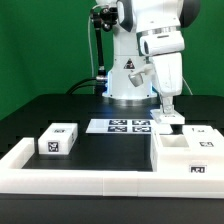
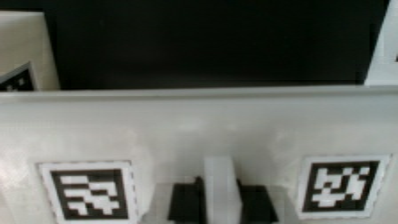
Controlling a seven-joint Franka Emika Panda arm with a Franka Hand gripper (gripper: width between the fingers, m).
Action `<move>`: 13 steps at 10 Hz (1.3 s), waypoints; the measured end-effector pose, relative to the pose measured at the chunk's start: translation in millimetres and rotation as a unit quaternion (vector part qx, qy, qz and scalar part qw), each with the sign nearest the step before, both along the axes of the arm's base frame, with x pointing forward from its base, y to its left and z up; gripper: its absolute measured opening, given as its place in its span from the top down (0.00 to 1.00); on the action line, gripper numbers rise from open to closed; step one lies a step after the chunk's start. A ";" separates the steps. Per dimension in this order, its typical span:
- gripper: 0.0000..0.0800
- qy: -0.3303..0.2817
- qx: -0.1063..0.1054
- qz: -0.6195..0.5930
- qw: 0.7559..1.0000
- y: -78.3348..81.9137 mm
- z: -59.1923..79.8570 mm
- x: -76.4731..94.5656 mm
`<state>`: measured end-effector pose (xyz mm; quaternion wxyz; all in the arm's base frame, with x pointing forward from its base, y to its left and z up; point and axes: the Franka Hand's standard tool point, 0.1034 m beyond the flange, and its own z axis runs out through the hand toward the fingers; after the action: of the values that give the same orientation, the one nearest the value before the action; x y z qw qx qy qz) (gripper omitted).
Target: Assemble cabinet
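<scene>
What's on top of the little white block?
The small white block has just a black-and-white tag on top; nothing else sits on it. Its far side and underneath are hidden.

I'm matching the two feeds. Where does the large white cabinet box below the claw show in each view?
Exterior view: the cabinet box sits at that view's right, below the claw.
Wrist view: its tagged white wall fills most of the picture.
Shared landmark: the claw, at the box's wall in both.
</scene>
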<state>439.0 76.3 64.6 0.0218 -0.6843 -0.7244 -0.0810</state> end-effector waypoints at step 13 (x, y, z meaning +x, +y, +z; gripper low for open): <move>0.92 0.039 -0.007 -0.013 0.999 -9.0 -8.0 -0.8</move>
<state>438.1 67.2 56.6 0.0443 -0.6967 -0.7143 -0.0491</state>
